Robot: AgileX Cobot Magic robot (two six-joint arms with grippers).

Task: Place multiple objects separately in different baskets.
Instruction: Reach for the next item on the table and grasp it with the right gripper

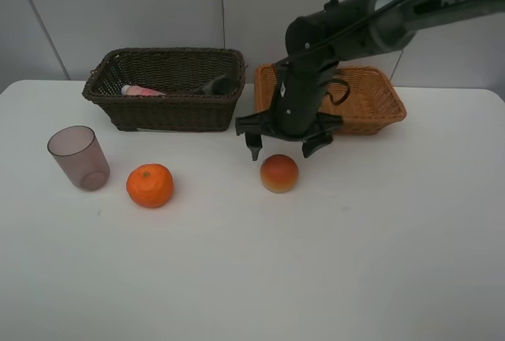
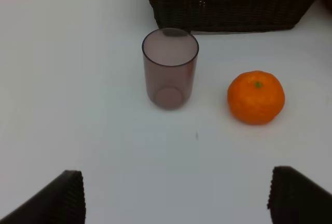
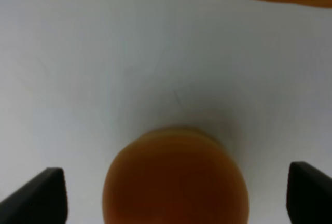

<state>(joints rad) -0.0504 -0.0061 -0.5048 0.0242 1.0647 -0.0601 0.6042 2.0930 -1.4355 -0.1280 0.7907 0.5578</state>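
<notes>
The orange-red round fruit [image 1: 279, 173] lies on the white table, and fills the middle of the right wrist view [image 3: 175, 180]. My right gripper [image 1: 285, 148] hangs open just above and behind it, a finger on each side [image 3: 176, 195]. The purplish cup [image 1: 78, 158] stands upright at the left [image 2: 170, 68]. The tangerine [image 1: 150, 185] lies beside it [image 2: 256, 97]. The dark brown basket [image 1: 167, 108] holds the pink bottle [image 1: 140, 91] and the black bottle [image 1: 215, 84]. The tan basket [image 1: 377, 106] stands behind my right arm. My left gripper [image 2: 176, 198] is open, short of the cup.
The two baskets stand side by side at the back of the table [image 1: 331, 262], against a grey-white wall. My right arm reaches in from the upper right over the tan basket.
</notes>
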